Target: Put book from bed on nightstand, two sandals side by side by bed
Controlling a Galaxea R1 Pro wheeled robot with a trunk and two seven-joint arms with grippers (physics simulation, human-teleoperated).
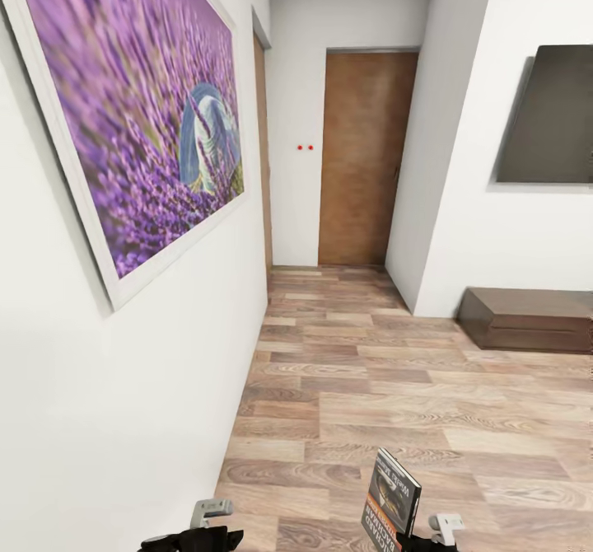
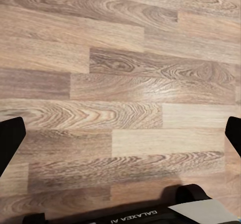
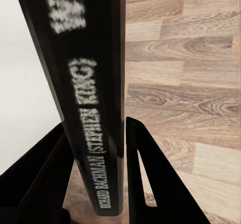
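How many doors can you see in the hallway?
2. One brown wooden door stands shut at the far end of the hallway. A second one is seen edge-on in the left wall, just past the lavender picture. Others may be hidden.

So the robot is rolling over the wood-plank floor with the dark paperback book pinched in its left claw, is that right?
Wrong claw. The dark paperback book with white spine lettering is pinched in the right claw, as the right wrist view shows, one black finger on either side of it. The left claw stands open over the light brown wood-plank floor with nothing between its fingers. The rest is right.
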